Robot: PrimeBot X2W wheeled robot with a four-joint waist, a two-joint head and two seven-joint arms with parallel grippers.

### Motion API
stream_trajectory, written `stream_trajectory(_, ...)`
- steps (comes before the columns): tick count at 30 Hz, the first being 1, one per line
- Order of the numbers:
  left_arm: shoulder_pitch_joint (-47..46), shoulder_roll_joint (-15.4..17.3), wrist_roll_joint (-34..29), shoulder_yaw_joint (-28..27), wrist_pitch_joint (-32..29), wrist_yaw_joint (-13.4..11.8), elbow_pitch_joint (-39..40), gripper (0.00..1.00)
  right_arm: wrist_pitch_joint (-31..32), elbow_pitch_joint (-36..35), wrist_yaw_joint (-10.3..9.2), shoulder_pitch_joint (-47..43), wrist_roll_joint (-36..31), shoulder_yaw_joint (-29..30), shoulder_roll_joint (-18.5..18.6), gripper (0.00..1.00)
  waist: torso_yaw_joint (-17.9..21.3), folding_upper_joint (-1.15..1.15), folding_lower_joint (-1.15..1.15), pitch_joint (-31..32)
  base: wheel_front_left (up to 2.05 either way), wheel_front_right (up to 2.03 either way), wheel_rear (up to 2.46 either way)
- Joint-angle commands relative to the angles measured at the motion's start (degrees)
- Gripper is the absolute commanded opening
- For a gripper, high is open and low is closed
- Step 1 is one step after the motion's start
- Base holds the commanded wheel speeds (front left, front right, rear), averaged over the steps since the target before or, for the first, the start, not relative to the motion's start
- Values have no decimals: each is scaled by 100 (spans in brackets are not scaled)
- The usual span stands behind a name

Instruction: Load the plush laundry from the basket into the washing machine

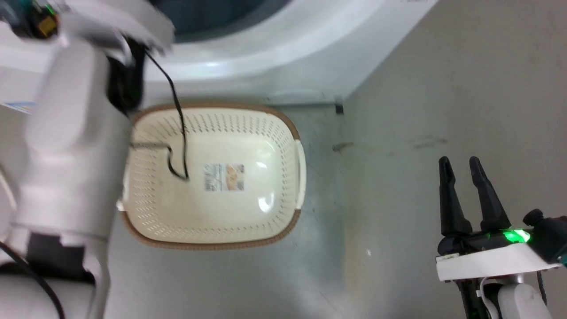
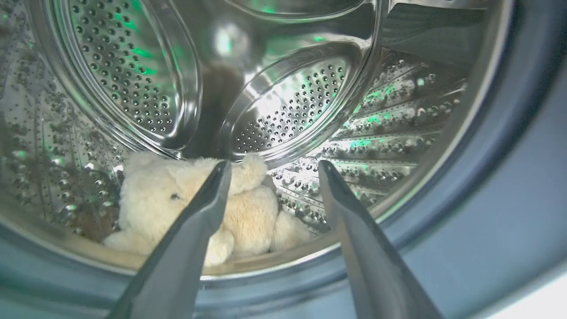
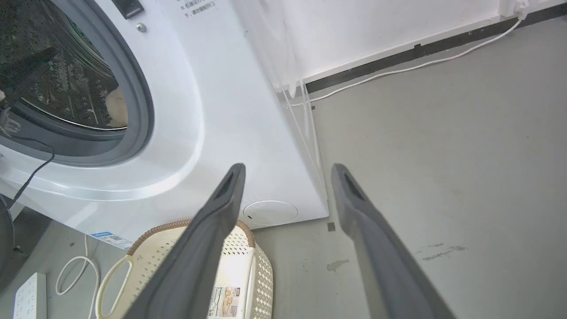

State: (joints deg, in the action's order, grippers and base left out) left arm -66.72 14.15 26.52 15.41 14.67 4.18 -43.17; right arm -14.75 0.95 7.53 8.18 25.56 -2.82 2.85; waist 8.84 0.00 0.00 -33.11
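Note:
The cream-beige plush toy (image 2: 248, 212) lies at the bottom of the washing machine's shiny perforated drum (image 2: 133, 79). My left gripper (image 2: 274, 170) is open just inside the door opening, its fingers apart from the toy and holding nothing. The cream basket (image 1: 212, 177) with its brown rim sits on the floor in front of the washing machine (image 1: 274, 48), with a paper label (image 1: 223, 177) on its bare floor. My right gripper (image 1: 460, 170) hangs open over the floor to the basket's right. The washing machine (image 3: 212, 106) and basket (image 3: 239, 274) show in the right wrist view too.
My pale left forearm (image 1: 66, 146) and a black cable (image 1: 177, 115) cross over the basket's left side. A white cord (image 3: 398, 71) runs along the wall base. A white power strip (image 3: 29, 297) and cable loop lie on the floor near the basket.

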Motion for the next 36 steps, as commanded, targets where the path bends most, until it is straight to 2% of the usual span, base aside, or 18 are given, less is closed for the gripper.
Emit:
stream_trajectory(1, 246, -45, 6, -26, 29, -8, 94, 100, -25, 36, -4, 60, -106, 17, 3, 100, -196, 0, 0, 328, 0, 0, 0)
stream_trajectory(13, 1928, -331, -169, -214, 32, -201, 812, 100, -25, 276, -4, -340, -885, 36, 3, 100, -588, 0, 0, 1558, 0, 0, 0)
stream_trajectory(22, 2983, -449, -262, -164, 32, -291, 1025, 100, -25, 499, -4, -730, -1113, 58, 3, 100, -866, 0, 0, 2418, 0, 0, 0)
stream_trajectory(36, 4605, -330, -166, -141, -81, -432, 1620, 100, -25, 674, -4, -1167, -1201, 155, 3, 100, -1093, 0, 0, 3236, 0, 0, 0)
